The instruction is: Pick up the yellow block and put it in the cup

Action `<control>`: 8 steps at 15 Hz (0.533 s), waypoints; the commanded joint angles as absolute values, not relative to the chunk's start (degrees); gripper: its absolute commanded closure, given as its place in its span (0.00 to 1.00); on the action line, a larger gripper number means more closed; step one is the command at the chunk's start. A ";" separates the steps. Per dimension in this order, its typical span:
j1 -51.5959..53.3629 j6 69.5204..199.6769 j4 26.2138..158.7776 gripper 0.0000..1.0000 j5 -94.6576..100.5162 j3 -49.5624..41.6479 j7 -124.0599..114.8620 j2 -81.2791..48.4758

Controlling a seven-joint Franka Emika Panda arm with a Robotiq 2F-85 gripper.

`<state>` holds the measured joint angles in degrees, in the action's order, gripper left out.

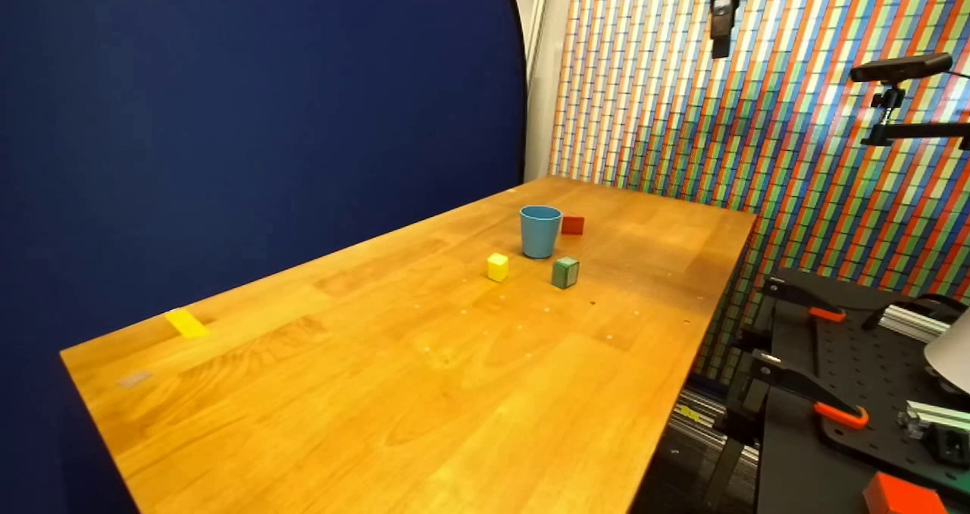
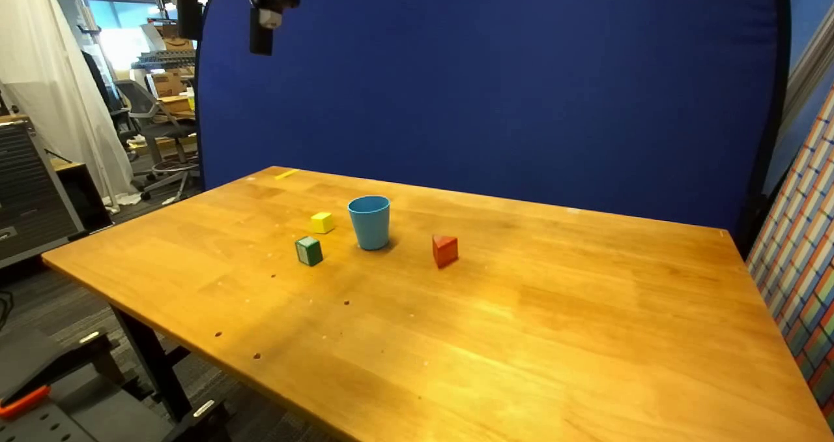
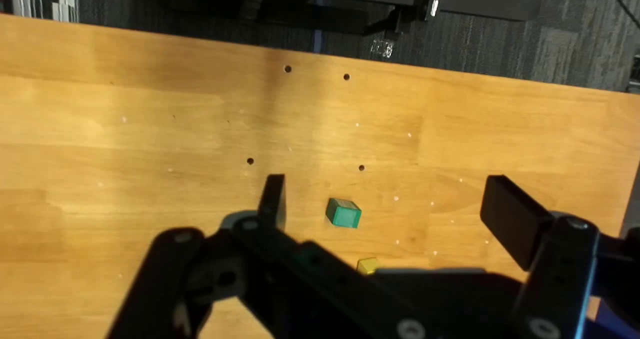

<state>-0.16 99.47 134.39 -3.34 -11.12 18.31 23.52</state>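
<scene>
Gaping wide, the gripper (image 3: 387,201) partly hides the yellow block (image 3: 367,265) in the wrist view.

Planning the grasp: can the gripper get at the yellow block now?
Probably yes: the gripper is open, and the yellow block stands uncovered, apart from the cup and the green block.
</scene>
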 commanded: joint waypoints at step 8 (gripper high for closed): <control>1.76 103.01 108.73 0.00 -5.31 -1.03 10.69 -11.65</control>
